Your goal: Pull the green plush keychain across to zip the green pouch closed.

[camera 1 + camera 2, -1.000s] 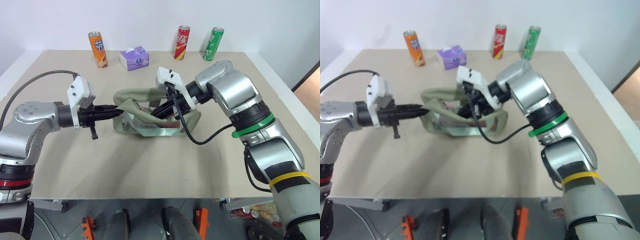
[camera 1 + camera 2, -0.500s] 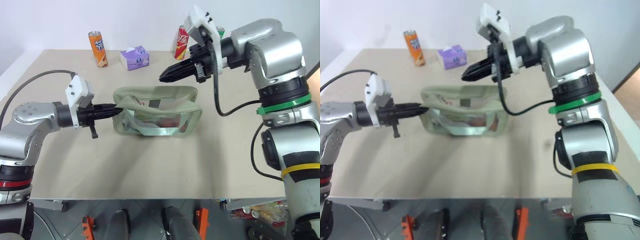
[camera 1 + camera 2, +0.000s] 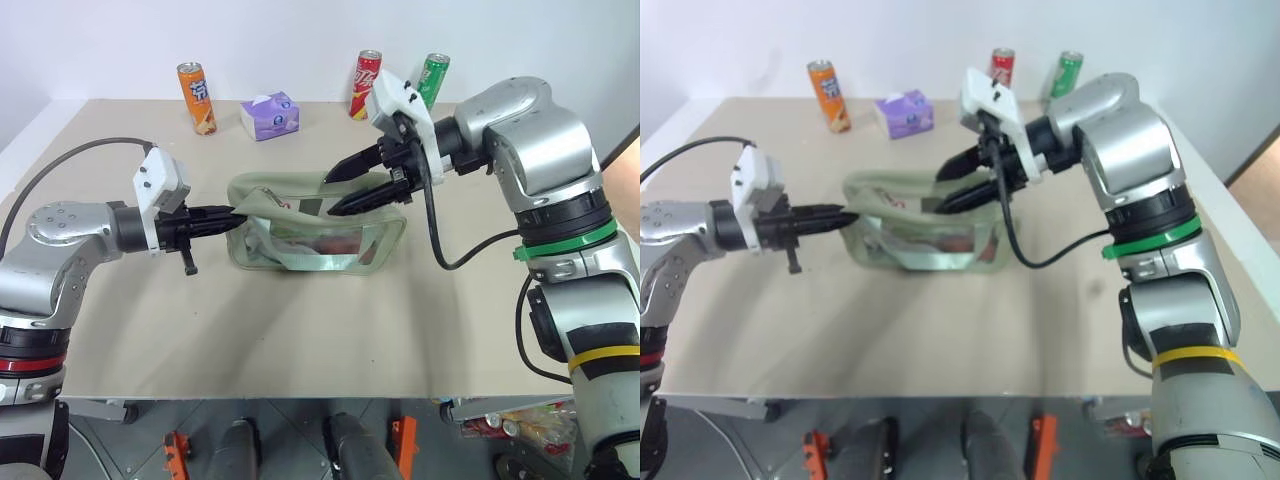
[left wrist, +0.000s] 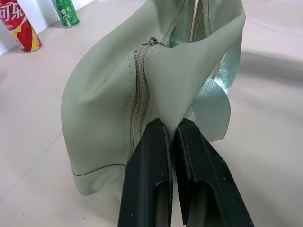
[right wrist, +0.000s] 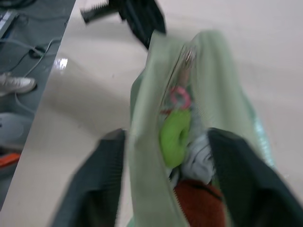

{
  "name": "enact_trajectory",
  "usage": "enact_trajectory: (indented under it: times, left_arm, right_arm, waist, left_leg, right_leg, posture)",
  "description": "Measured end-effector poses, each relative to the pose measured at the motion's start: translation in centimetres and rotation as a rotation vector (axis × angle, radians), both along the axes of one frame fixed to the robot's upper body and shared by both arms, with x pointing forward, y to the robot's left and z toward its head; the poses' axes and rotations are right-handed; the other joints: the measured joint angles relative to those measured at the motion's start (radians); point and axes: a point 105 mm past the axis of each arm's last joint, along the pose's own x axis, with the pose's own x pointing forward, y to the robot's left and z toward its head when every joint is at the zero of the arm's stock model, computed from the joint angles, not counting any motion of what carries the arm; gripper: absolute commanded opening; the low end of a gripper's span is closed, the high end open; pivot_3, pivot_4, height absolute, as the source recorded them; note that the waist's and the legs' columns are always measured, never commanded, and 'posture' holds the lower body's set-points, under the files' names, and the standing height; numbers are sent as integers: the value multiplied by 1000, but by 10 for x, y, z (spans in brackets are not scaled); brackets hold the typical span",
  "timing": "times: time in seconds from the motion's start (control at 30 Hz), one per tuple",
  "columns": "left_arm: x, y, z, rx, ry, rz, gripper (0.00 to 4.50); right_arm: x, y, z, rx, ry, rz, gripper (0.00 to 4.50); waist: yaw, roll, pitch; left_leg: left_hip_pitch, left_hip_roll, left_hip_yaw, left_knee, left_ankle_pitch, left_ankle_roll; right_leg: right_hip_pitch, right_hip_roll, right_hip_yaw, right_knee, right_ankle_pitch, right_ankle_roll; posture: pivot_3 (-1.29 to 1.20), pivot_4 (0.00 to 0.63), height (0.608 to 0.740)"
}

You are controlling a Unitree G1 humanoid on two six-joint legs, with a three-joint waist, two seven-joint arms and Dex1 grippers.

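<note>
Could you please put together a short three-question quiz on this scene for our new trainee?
1. True or false: the left claw is shut on the end of the green pouch.
2. How does the right claw stand? A) open above the pouch B) shut on the orange can C) resting flat on the table
3. What bright lime-green thing shows in the pouch's open top in the right wrist view?

Key:
1. True.
2. A.
3. The green plush keychain.
</note>
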Motion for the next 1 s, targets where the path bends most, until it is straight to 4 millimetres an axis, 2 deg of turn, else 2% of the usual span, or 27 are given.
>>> enact_trajectory:
  times: [0.03, 0.43, 0.5, 0.6, 0.67, 0.77, 0.87, 0.9, 1.0]
  left_arm:
    - [0, 0, 0, 0, 0, 0, 0]
    - [0, 0, 0, -1, 0, 3, 0]
    - [0, 0, 1, -1, -1, 2, 0]
    - [-1, -1, 0, -5, 9, -1, 0]
    - [-1, -1, 0, -6, 11, -3, 0]
    - [-2, -1, -1, -7, 12, 1, 0]
    - [-1, 2, 2, -12, 3, 13, 0]
    - [-1, 2, 2, -13, 3, 13, 0]
    - [-1, 1, 1, -11, 6, 10, 0]
  right_arm:
    - [1, 0, -1, -8, -5, -1, 4417]
    - [14, 9, -17, -85, -84, 32, 4417]
    - [17, 14, -7, -52, -60, 30, 4417]
    - [8, 15, 30, 29, -66, 66, 4417]
    - [1, 9, 47, 73, -72, 89, 4417]
    - [-2, -8, 52, 104, -51, 75, 4417]
    - [1, -7, 48, 108, -34, 66, 3671]
    - [3, -6, 44, 95, -34, 62, 3201]
    - [8, -4, 32, 63, -26, 48, 2208]
  waist:
    - [0, 0, 0]
    - [0, 0, 0]
    - [-1, 1, 1]
    - [1, 1, 1]
    - [2, 1, 1]
    - [1, 1, 1]
    - [-6, 1, 1]
    - [-7, 1, 1]
    - [-6, 1, 1]
  left_leg:
    - [0, 0, 0, 0, 0, 0]
    - [0, 0, 0, 0, 0, 0]
    - [0, 0, 0, 0, 0, 0]
    - [-1, 0, -2, 0, 0, 0]
    - [-1, 0, -3, 0, 0, 0]
    - [-1, 0, -3, 0, 0, -1]
    - [2, 0, -3, 0, 0, 0]
    - [2, 0, -3, 0, 0, 0]
    - [2, 1, -4, 0, 0, 0]
  right_leg:
    - [0, 0, 0, 0, 0, 0]
    - [0, 0, 0, 0, 0, 0]
    - [0, 0, 0, 0, 0, 0]
    - [0, 0, -2, 0, 0, -1]
    - [1, 0, -4, 0, -2, -2]
    - [1, -1, -4, 0, -2, -2]
    - [1, 0, -3, 2, -2, -2]
    - [1, 0, -3, 3, -2, -3]
    - [1, 1, -5, 3, -1, -3]
  posture:
    - [0, 150, 740]
    - [0, 150, 740]
    - [0, 150, 740]
    - [0, 150, 740]
    - [0, 150, 740]
    - [0, 150, 740]
    - [0, 150, 740]
    - [0, 150, 740]
    - [0, 150, 740]
